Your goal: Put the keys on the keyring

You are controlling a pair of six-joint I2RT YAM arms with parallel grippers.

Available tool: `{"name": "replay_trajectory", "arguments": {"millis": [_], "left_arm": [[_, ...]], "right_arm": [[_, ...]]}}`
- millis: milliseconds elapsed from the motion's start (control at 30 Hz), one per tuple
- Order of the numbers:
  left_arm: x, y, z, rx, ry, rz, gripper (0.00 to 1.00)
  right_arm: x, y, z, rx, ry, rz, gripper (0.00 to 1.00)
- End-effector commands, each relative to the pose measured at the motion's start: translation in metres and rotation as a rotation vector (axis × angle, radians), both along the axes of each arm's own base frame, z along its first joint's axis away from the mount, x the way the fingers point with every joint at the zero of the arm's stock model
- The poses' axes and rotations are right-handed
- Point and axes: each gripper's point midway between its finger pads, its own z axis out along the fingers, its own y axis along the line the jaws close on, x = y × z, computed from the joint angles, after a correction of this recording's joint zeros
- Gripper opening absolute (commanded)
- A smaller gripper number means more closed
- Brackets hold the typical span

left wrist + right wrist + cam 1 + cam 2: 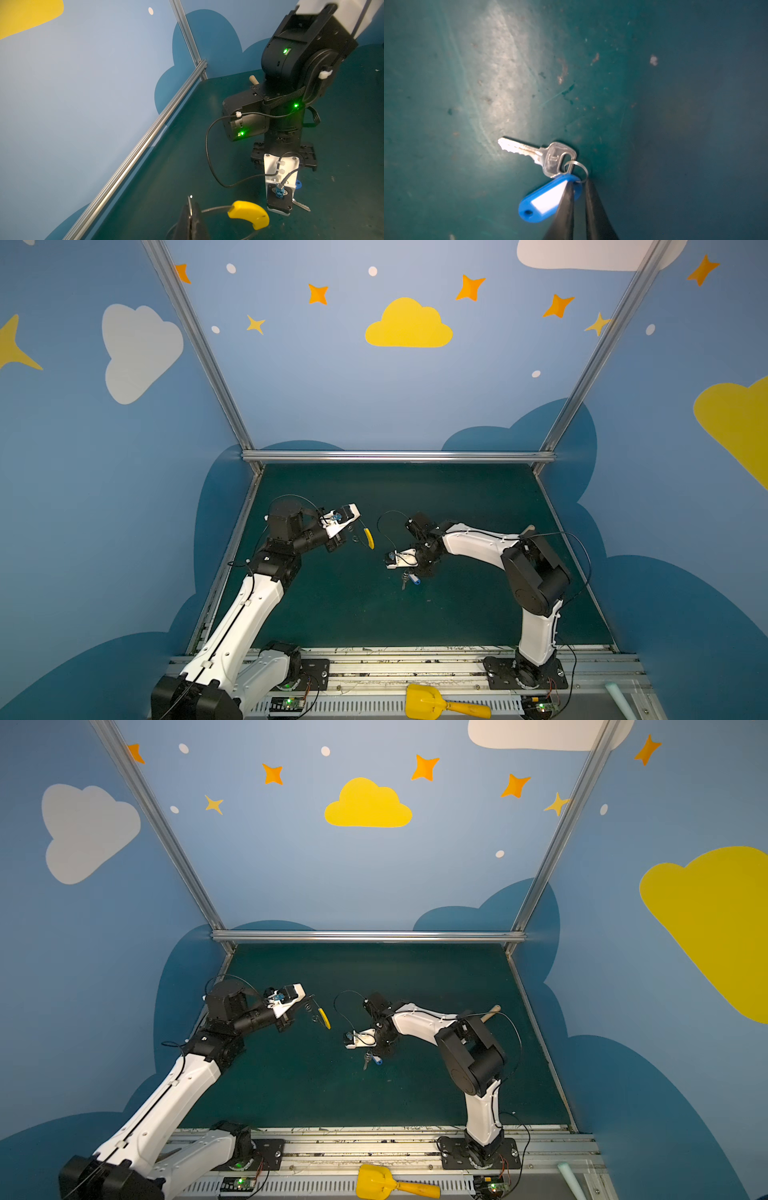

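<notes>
In both top views the keyring (369, 538) (324, 1018), a grey hoop with a yellow sleeve, hangs above the green mat. My left gripper (352, 526) (190, 204) is shut on the hoop's rim, and the yellow sleeve (248, 214) is clear of the jaws. The keys (539, 153) (409, 580), a silver key ringed to a blue tag (548, 199), lie on the mat under my right wrist. My right gripper (579, 182) points down at them. Its jaws stand a narrow gap apart, straddling the tiny ring and the tag's end.
A yellow plastic scoop (432, 701) lies on the front rail between the arm bases. A wooden handle (528, 529) sticks out behind the right arm. A pale tube (617, 697) rests at the front right. Aluminium rails (399, 456) edge the mat.
</notes>
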Motion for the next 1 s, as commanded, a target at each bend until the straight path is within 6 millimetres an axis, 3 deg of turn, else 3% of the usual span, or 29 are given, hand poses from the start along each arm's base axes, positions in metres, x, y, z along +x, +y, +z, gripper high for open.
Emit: {"name": "replay_trajectory", "arguments": {"millis": [0, 200, 333, 700, 967], "left_arm": [[-0.005, -0.001, 0.004, -0.006, -0.016, -0.019, 0.04], [-0.005, -0.001, 0.006, -0.013, -0.019, -0.022, 0.04], [-0.006, -0.001, 0.007, -0.014, -0.022, -0.018, 0.04], [-0.005, 0.001, 0.005, -0.003, -0.023, -0.009, 0.04], [-0.005, 0.003, 0.006, -0.001, -0.028, -0.008, 0.04]], "right_arm": [[-0.009, 0.000, 0.004, -0.001, 0.041, 0.006, 0.15], [0.006, 0.004, 0.012, 0.027, 0.060, -0.043, 0.22], [0.000, 0.011, 0.019, 0.051, 0.125, -0.012, 0.26], [-0.020, 0.009, 0.015, 0.021, 0.211, 0.127, 0.30], [-0.007, 0.004, 0.000, -0.044, 0.166, 0.092, 0.31]]}}
